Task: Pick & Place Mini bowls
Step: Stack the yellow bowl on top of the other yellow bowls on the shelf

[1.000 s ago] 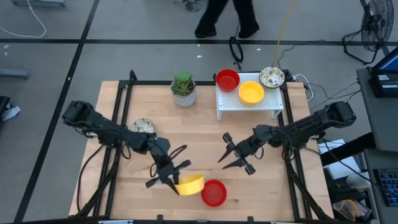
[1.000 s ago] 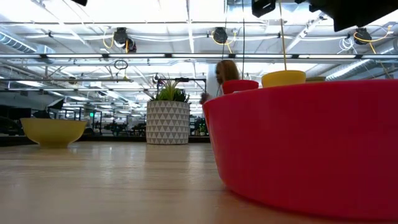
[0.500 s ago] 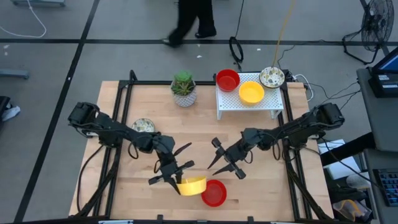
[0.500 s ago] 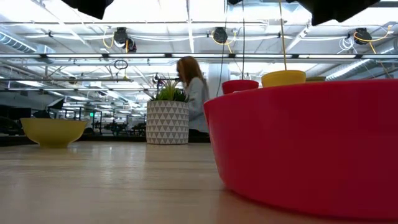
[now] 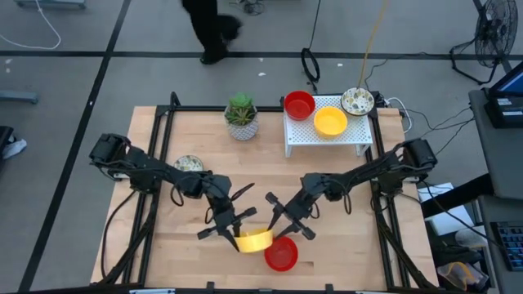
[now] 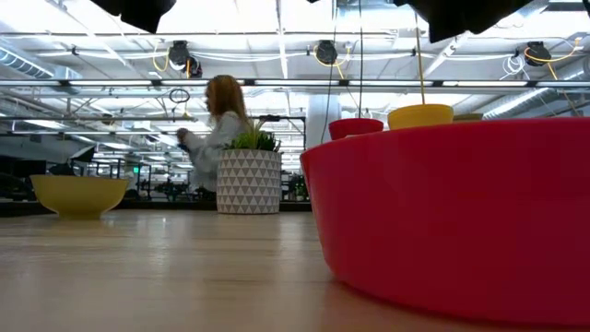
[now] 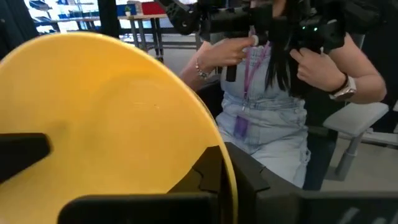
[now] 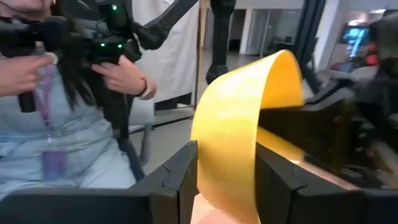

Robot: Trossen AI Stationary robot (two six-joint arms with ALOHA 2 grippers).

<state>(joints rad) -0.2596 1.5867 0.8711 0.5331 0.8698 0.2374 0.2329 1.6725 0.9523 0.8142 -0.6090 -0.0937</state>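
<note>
My left gripper (image 5: 238, 232) is shut on a yellow mini bowl (image 5: 255, 240), held tipped on edge above the table near its front edge. My right gripper (image 5: 271, 220) is open and level. Its two fingers (image 8: 180, 177) stand on either side of that bowl's rim (image 8: 231, 118); I cannot tell whether they touch it. A red mini bowl (image 5: 281, 255) sits on the table just below them. Red (image 5: 299, 104), yellow (image 5: 330, 121) and speckled (image 5: 357, 101) bowls rest on the white rack (image 5: 327, 140). Another speckled bowl (image 5: 188, 165) lies by my left arm. My left gripper pinches the yellow bowl's wall at the rim, with one finger (image 7: 25, 149) on the inner face (image 7: 74, 146) and the other behind the wall. The fingers come about level from the table's left. The bowl is lifted clear and tipped, its hollow facing my left wrist.
A potted plant (image 5: 241, 117) stands at the back of the table, left of the rack. In the low view a yellow bowl (image 6: 79, 195) sits on the table at the left. A person (image 5: 208, 28) walks on the floor beyond the far edge.
My right gripper has travelled toward the table's left and near edge, staying open, until its fingers flank the yellow bowl in my left gripper. The bowl has stayed tipped and lifted. The person behind the table has walked to the left.
</note>
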